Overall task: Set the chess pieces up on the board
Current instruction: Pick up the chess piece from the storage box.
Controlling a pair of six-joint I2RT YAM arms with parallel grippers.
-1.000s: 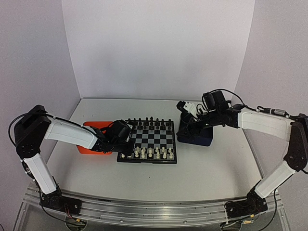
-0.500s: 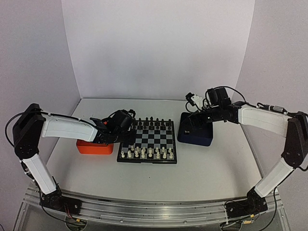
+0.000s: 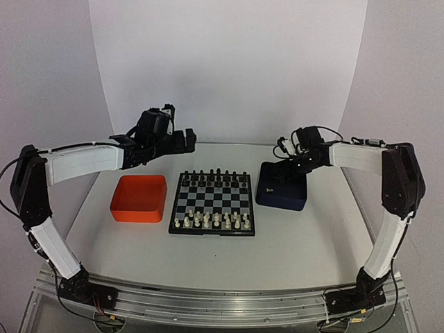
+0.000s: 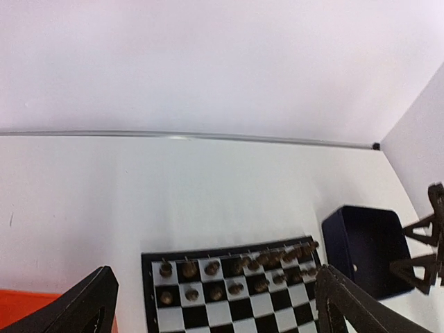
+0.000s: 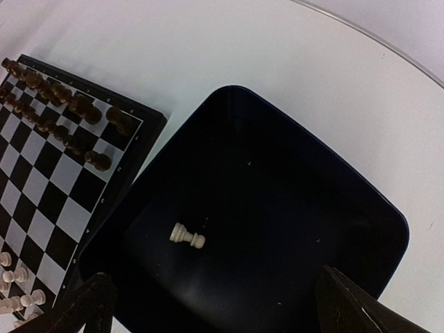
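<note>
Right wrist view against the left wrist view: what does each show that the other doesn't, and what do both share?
Only the right wrist view: cream-white pieces standing at one edge of the board. Only the left wrist view: a corner of the orange tray. Both: the board, its rows of black pieces, the back wall and the dark blue tray with a lone cream-white piece in it.
</note>
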